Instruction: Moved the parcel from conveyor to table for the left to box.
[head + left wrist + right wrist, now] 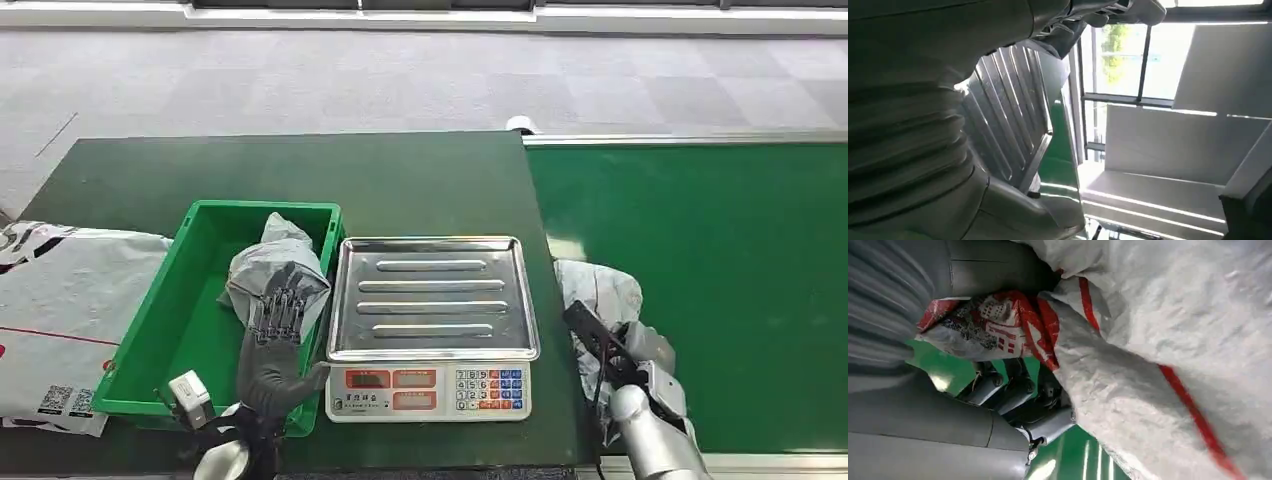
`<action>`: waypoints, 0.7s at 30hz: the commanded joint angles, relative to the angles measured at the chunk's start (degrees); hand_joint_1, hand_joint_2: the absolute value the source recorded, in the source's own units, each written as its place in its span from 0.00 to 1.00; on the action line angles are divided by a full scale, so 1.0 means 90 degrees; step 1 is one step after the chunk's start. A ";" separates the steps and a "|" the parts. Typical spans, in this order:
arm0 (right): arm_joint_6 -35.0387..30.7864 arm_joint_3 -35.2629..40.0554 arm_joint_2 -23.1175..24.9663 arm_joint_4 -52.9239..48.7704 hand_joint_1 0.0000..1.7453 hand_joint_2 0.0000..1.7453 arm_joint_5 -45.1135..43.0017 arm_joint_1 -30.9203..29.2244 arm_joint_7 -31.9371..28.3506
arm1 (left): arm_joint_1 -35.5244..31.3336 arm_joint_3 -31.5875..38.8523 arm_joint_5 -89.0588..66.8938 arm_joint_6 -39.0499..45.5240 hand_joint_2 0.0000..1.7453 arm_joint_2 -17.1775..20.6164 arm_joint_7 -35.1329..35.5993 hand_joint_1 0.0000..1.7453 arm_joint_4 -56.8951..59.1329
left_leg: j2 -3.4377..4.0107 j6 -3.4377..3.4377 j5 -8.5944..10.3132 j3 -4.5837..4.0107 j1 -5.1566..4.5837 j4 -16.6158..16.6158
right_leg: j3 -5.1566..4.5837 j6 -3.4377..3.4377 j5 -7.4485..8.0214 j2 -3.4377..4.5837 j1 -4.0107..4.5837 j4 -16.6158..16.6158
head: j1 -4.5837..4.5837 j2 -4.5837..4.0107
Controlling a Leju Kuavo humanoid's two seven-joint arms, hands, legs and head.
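Meanwhile, my right hand [612,352] grips the parcel [600,290] at the conveyor [700,280] edge; table transfer and boxing remain.

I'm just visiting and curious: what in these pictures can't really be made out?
- Scale readouts: too small in the head view.
- Left robot hand on the grey parcel in the green bin: the parcel is partly hidden beneath.
- Right robot hand: the white parcel hides its fingertips.
- Printed sack: cut off at the edge.
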 commanded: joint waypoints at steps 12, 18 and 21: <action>-0.0097 0.0169 0.0094 -0.0519 1.00 1.00 -0.0170 -0.0014 -0.0071 | 0.0024 0.0124 -0.0042 0.0021 1.00 -0.0054 0.0058 0.00 0.0054 | -0.0003 0.0000 0.0004 -0.0024 0.0002 -0.0003 | -0.0023 -0.0005 0.0005 -0.0003 0.0003 -0.0004 | 0.0000 0.0000; -0.0370 0.0152 0.0085 -0.1076 1.00 1.00 -0.0287 0.0172 -0.0208 | 0.0079 0.0161 -0.0059 0.0016 1.00 -0.0077 0.0067 0.00 -0.0010 | -0.0007 0.0001 0.0004 -0.0029 0.0000 -0.0002 | -0.0027 -0.0004 0.0004 -0.0009 0.0001 -0.0002 | 0.0000 0.0000; -0.0369 0.0147 0.0068 -0.1099 1.00 1.00 -0.0286 0.0176 -0.0207 | 0.0087 0.0160 -0.0059 0.0016 1.00 -0.0078 0.0067 0.00 -0.0009 | -0.0008 0.0001 0.0003 -0.0028 0.0001 -0.0003 | -0.0027 -0.0004 0.0003 -0.0010 0.0001 -0.0002 | 0.0000 0.0000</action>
